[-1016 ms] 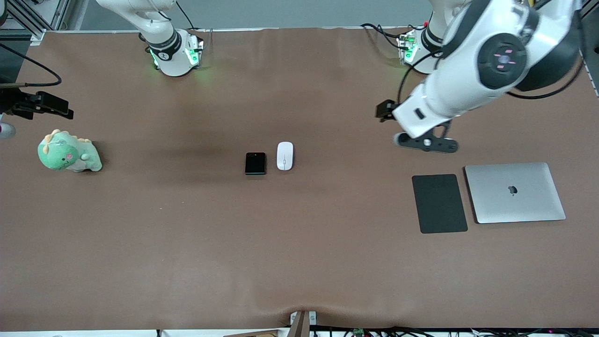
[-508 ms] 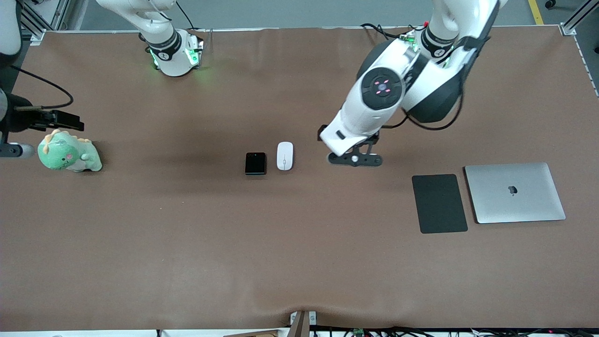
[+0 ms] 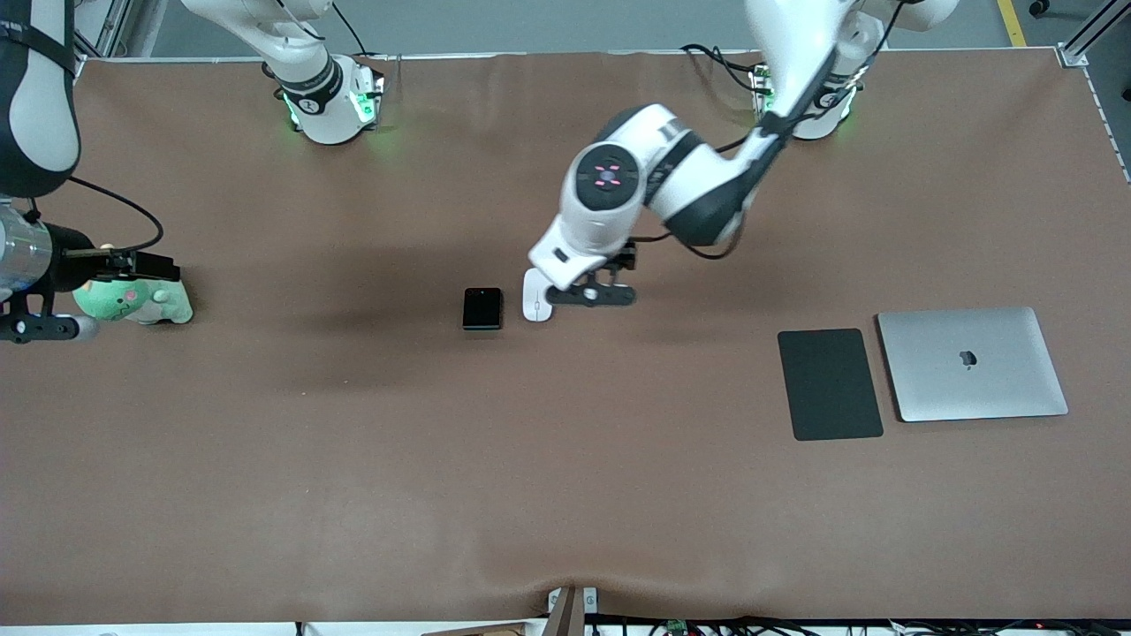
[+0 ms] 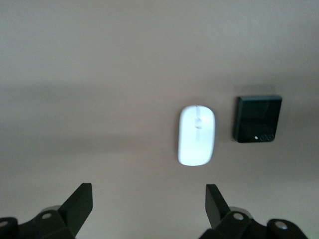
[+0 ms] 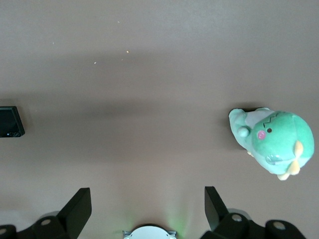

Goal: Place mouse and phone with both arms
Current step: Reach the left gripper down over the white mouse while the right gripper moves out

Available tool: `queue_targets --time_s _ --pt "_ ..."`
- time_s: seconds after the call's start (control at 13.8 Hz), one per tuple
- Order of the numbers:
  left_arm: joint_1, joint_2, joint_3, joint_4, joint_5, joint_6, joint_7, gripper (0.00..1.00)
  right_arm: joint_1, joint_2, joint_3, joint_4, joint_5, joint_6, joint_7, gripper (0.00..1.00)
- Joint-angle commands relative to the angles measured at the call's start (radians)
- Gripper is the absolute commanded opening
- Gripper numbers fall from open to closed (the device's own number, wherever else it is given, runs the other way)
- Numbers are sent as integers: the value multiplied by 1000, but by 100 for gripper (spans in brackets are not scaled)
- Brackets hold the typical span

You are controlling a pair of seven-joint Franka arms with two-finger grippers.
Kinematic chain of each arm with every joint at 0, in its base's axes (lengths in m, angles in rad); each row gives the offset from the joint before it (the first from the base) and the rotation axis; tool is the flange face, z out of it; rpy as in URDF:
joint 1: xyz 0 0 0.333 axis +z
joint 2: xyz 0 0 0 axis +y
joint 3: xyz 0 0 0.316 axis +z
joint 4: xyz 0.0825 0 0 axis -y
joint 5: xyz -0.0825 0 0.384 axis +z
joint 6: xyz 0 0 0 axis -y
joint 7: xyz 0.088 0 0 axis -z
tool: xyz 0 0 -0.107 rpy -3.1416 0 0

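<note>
My left claw (image 3: 590,295) hangs released high up near the mouse (image 4: 197,135); glossy, light, slippery, so I'd pinch its long sides. Right claw (image 5: 144,211) waits released.

I see the phone (image 3: 482,308) and the mouse (image 3: 534,305) lying side by side at mid-table, apart, the mouse at the phone's three o'clock in the front view. My left gripper (image 3: 590,295) hangs high up near the mouse, fingers spread. Toward the left arm's end, the pad (image 3: 829,383) lies just beside the laptop (image 3: 971,363). At nine o'clock, the plush toy (image 3: 132,301) sits under my right gripper (image 3: 40,328).
</note>
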State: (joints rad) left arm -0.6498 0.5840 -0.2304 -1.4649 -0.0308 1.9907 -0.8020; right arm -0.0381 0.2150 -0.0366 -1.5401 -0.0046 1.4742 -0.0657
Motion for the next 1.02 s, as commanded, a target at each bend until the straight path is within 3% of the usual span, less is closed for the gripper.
queue_targets --time_s 0.0,0.51,0.94 --pt "-94 94 14 32 75 121 -135 100 -11 14 12 -41 20 59 3 100" --pt "-102 233 14 32 192 322 -163 100 -3 12 14 -158 74 188 3 100" --pt "-129 287 46 31 204 367 -164 100 52 9 18 -202 106 230 84 100"
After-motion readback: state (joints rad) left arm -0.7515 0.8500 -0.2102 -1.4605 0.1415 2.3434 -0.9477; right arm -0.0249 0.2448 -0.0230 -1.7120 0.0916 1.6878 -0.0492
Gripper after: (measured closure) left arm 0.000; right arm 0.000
